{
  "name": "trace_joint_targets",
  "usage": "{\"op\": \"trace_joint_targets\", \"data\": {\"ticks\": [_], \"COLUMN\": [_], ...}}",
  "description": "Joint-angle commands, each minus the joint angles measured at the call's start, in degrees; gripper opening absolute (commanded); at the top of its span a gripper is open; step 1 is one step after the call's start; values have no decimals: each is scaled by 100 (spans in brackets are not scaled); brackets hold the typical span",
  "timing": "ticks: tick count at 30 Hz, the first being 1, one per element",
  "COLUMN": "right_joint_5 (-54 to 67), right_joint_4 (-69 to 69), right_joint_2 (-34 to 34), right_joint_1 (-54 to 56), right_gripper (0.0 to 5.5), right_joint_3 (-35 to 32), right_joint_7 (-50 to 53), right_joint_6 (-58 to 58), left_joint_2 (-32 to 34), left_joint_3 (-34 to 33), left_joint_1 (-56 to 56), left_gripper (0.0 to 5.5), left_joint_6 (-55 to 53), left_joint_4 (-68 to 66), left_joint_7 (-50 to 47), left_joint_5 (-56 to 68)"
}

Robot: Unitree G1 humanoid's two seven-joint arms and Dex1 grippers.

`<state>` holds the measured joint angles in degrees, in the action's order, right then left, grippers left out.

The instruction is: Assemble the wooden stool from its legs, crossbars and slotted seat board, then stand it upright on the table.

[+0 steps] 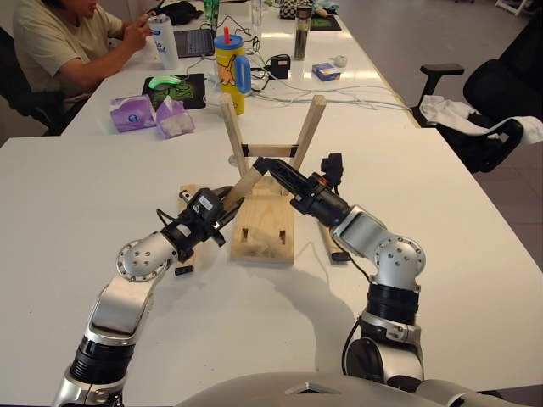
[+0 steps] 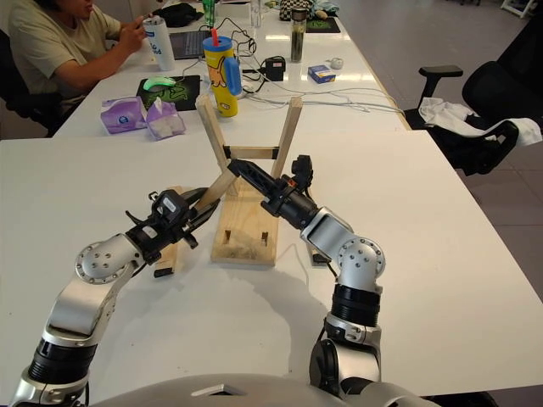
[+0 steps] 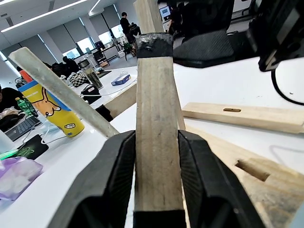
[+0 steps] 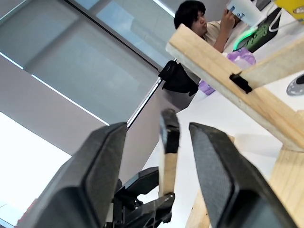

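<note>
Your left tool pinches a loose crossbar, angled up over the slotted seat board on the worktop. Your right tool is spread around the crossbar's capped tip. A crossbar frame stands at the board's far end. Likely next: close right and steer the crossbar into a leg's slot.

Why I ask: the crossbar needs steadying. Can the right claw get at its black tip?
Probably yes: the right claw stands open, seemingly either side of the crossbar's black tip, with nothing between.
</note>
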<state>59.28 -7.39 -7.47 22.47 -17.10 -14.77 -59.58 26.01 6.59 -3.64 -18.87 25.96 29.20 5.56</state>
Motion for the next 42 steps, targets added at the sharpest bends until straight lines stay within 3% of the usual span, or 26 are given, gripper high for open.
{"op": "trace_joint_targets", "data": {"ticks": [1, 4, 18, 22, 23, 28, 35, 38, 42], "right_joint_5": [143, 230, 205, 130, 100, -207, -952, -1590, -2041], "right_joint_4": [128, 159, 118, 160, 180, 265, -119, -504, -174], "right_joint_2": [23, 4, 159, 202, 221, 387, 1115, 1586, 1713], "right_joint_1": [64, 74, -9, -61, -77, -94, -388, -605, -528], "right_gripper": [243, 243, 46, 44, 44, 44, 44, 44, 44], "right_joint_3": [27, 24, 300, 350, 362, 364, 151, 164, 152], "right_joint_7": [98, 131, 228, 265, 272, 351, 608, 730, 711], "right_joint_6": [76, 138, 383, 488, 519, 807, 1258, 1621, 2091], "left_joint_2": [-91, -105, -224, -235, -273, -521, -740, -846, -1029], "left_joint_3": [75, 121, 153, 116, 89, -172, -460, -499, -458], "left_joint_1": [-122, -131, -220, -269, -281, -265, -251, -292, -248], "left_gripper": [131, 131, 131, 131, 168, 237, 342, 346, 346], "left_joint_6": [-151, -212, -614, -716, -750, -968, -1200, -1168, -1129], "left_joint_4": [164, 218, 399, 411, 407, 559, 525, 434, 386], "left_joint_7": [6, 26, -12, -32, -89, -112, -474, -662, -957], "left_joint_5": [70, 82, 279, 346, 355, 923, 1217, 1179, 1107]}}
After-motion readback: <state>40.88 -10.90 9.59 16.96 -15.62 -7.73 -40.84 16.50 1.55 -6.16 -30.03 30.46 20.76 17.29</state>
